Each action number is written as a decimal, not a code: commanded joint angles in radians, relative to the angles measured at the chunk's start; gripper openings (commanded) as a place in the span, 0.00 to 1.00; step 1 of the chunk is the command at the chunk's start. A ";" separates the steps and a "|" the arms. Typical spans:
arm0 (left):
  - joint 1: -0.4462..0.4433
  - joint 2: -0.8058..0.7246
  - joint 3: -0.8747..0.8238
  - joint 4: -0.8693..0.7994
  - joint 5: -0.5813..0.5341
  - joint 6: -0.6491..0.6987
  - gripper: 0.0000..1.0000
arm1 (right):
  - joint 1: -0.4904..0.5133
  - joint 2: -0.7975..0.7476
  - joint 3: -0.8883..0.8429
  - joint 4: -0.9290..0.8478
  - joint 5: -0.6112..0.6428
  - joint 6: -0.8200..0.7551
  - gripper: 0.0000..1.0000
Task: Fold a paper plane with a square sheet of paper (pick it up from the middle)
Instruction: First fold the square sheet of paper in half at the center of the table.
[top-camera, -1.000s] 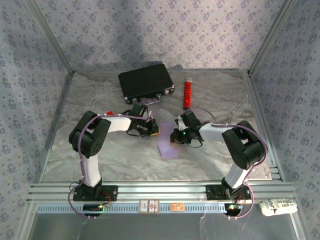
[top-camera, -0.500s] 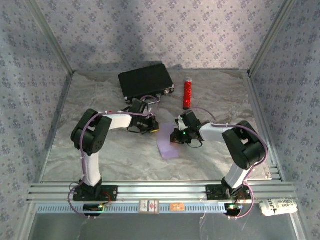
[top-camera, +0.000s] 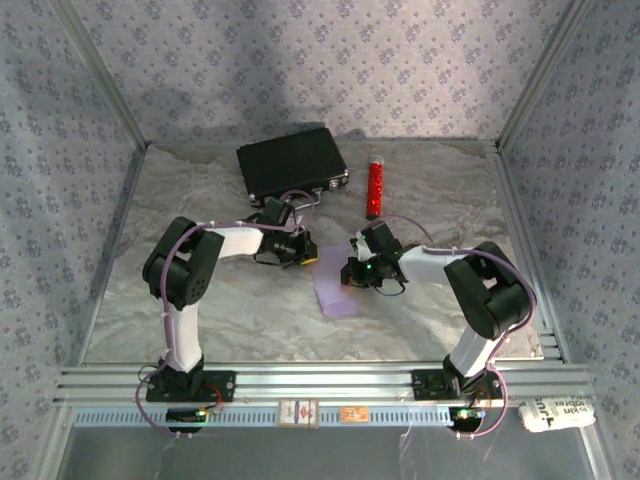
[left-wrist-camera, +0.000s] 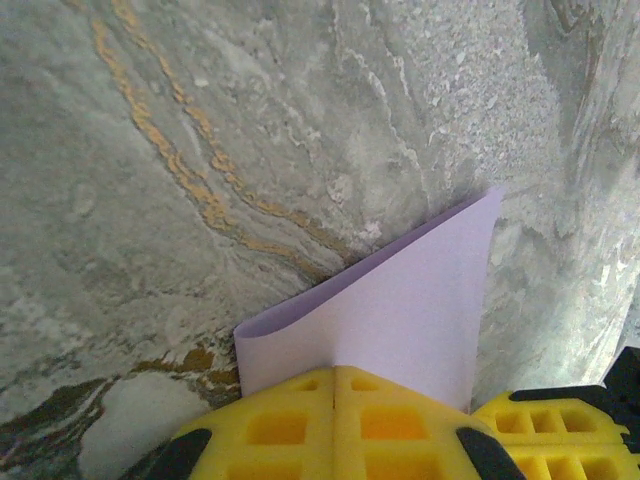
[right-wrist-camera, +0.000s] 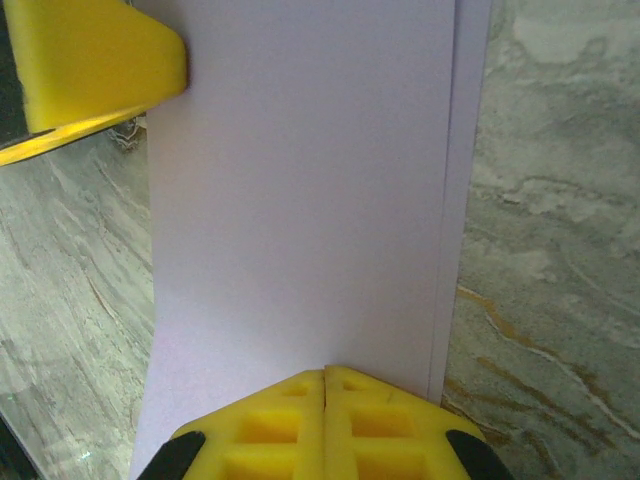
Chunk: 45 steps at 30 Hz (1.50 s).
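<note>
Your two arms are meeting at the middle of the grey marbled table (top-camera: 200, 310), both bearing down on the square sheet of paper (top-camera: 336, 296) — pale lilac, thin and smooth, lying between them and reaching toward the near rail. The left gripper (left-wrist-camera: 335, 378) is holding its yellow, lattice-moulded fingers pressed together at the sheet, where one layer is curling up off the stone-patterned surface and ending in a sharp corner. The right gripper (right-wrist-camera: 325, 378) is likewise closed tight, its tips resting on the paper's flat face. Along the sheet's right side a second layer is peeking out in a narrow strip, so the paper is lying doubled. Whether either pair of fingers is pinching any paper you cannot tell — the sheet is running face-on under the tips. Beyond the left arm a flat black case (top-camera: 292, 162) is sitting near the back wall. A red cylinder (top-camera: 375, 187) is sitting near it to the right, and both are well apart from the paper.
</note>
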 joint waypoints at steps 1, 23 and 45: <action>0.040 0.016 0.010 -0.032 -0.226 -0.006 0.00 | 0.004 0.015 -0.033 -0.139 0.064 -0.015 0.00; 0.067 0.042 0.038 0.052 -0.241 -0.091 0.01 | -0.004 0.009 -0.033 -0.161 0.045 -0.045 0.00; 0.043 -0.020 0.157 -0.173 -0.316 -0.029 0.03 | -0.004 0.004 -0.039 -0.138 0.072 -0.004 0.00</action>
